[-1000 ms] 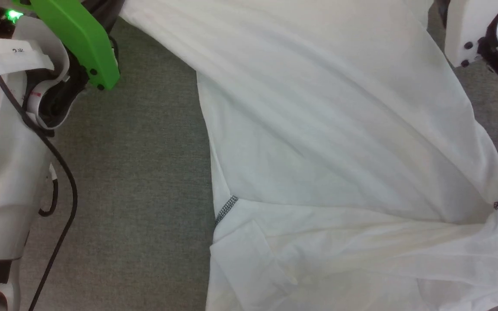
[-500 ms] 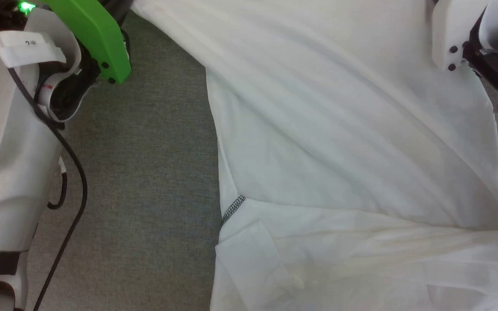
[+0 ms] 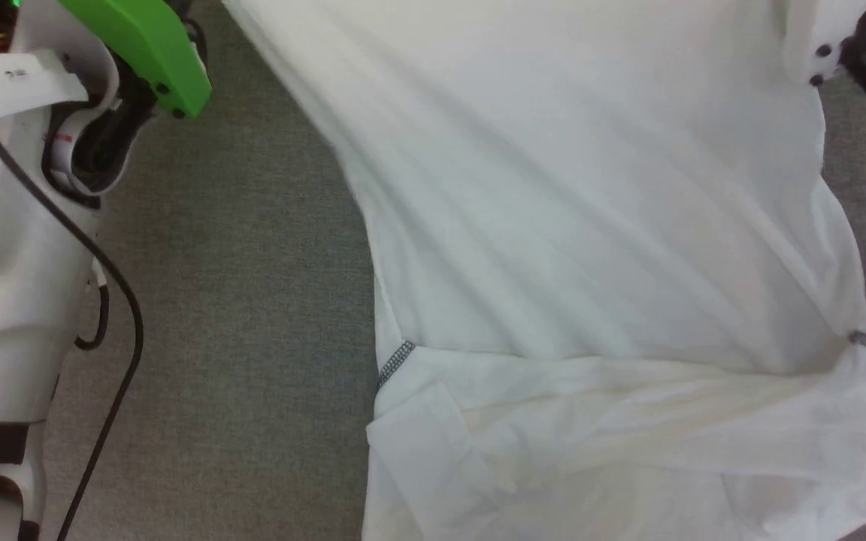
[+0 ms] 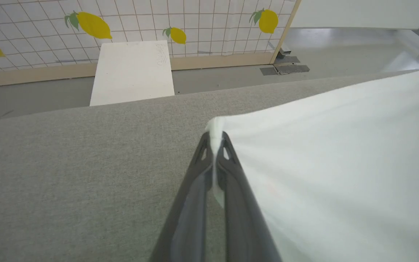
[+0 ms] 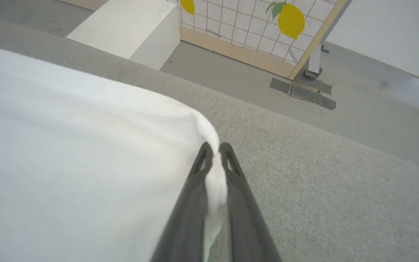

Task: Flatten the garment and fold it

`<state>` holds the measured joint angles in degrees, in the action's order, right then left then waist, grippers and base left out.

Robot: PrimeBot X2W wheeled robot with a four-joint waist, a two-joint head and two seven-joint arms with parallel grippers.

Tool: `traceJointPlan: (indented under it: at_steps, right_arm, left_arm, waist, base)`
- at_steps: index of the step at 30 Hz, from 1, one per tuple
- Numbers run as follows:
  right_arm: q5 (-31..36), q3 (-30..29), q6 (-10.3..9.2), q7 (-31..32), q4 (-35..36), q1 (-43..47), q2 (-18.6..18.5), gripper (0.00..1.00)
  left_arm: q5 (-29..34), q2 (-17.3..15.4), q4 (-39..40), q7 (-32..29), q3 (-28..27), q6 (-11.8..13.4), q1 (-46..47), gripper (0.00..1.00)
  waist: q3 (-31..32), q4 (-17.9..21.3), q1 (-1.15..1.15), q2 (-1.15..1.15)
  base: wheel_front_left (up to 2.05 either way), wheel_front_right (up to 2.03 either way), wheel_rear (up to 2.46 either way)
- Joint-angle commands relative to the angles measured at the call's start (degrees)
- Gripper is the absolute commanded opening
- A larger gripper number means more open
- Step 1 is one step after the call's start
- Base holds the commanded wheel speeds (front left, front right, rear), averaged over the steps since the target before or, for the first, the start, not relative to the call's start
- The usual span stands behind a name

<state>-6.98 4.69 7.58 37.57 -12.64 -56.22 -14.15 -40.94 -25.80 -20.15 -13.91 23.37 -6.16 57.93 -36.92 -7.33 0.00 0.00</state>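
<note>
The garment (image 3: 591, 225), a large white thin shirt, is stretched across the grey table in the head view, its lower part folded over with grey-speckled seams at the left (image 3: 397, 362) and right. In the left wrist view my left gripper (image 4: 215, 140) is shut on a corner of the garment (image 4: 340, 163), cloth pinched between the dark fingers. Over in the right wrist view my right gripper (image 5: 214, 149) is shut on another corner of the garment (image 5: 67, 153), which bunches between its fingers. Both corners are held above the table.
Grey felt table top (image 3: 237, 300) lies bare left of the garment. My left arm with its green cover (image 3: 140, 45) and black cable fills the head view's left. Beyond the table edge stand a white box (image 4: 133, 72) and a tiled lemon-print wall (image 4: 180, 22).
My right gripper has shut on the garment's corner. The cloth has been drawn tauter and smoother. My arms have shifted slightly.
</note>
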Motion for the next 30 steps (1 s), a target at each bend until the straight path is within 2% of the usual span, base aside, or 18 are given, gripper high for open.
traceJointPlan:
  at_steps: [1, 8, 17, 23, 30]
  right_arm:
    - [0.67, -0.46, -0.09, -1.29, 0.01, -1.30, -0.56, 0.00]
    - [0.25, -1.91, -0.09, -5.97, -0.16, -1.46, -2.51, 0.00]
    - [-3.00, -0.08, -0.09, -10.40, 4.92, 5.35, -4.90, 0.00]
    - [-6.81, -0.08, -0.09, -10.53, 14.07, 15.70, -5.57, 0.00]
    - [-9.66, -4.54, -0.09, -8.52, 27.59, 31.75, -4.58, 0.00]
  left_arm:
    - [0.46, -0.13, -0.43, 1.48, -0.76, 0.57, 1.22, 0.00]
    - [1.29, 0.21, -1.53, 7.60, -2.54, 1.56, 1.80, 0.00]
    - [1.37, -0.49, 2.01, 13.42, -2.43, 0.72, -3.44, 0.00]
    - [0.94, -1.61, 10.47, 17.46, -2.76, 1.29, -13.21, 0.00]
    - [-0.01, -2.36, 25.33, 20.27, -2.61, 4.44, -28.64, 0.00]
  waist:
    - [1.92, 0.66, 0.00, 0.00]
    - [6.69, 1.87, 0.00, 0.00]
    - [12.20, 3.45, 0.00, 0.00]
    - [16.46, 3.75, 0.00, 0.00]
    - [20.43, 2.69, 0.00, 0.00]
  base:
    - [0.00, 0.00, 0.00]
    - [0.00, 0.00, 0.00]
    - [0.00, 0.00, 0.00]
    - [0.00, 0.00, 0.00]
    - [0.00, 0.00, 0.00]
